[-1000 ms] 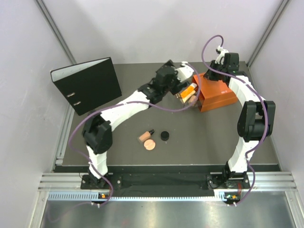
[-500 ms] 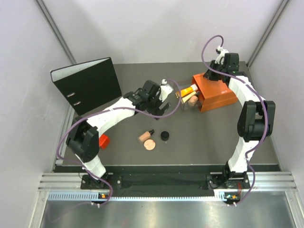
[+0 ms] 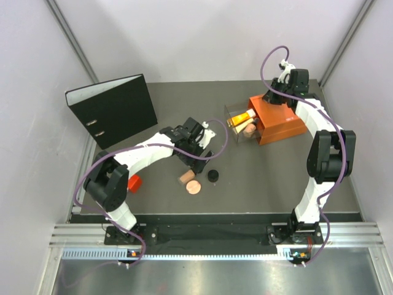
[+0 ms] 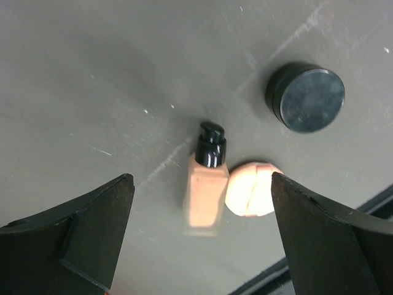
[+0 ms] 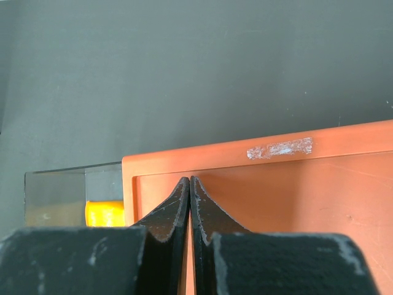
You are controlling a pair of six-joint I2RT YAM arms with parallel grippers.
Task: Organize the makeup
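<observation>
A small tan bottle with a black cap lies on the dark table beside a round pink-tan compact and a small black round jar. My left gripper hovers just behind them, open and empty. In the left wrist view the bottle, compact and jar lie below the open gripper. An orange-yellow tube and a tan item lie in a clear drawer. My right gripper is shut and empty on top of the orange box; the tube shows beside it.
The orange box stands at the back right with its clear drawer pulled out to the left. A black binder lies at the back left. A small red object sits near the left arm's elbow.
My left gripper has pulled back from the drawer, moving left and toward the front, and now hangs over the bottle and compact. The right arm has not moved.
</observation>
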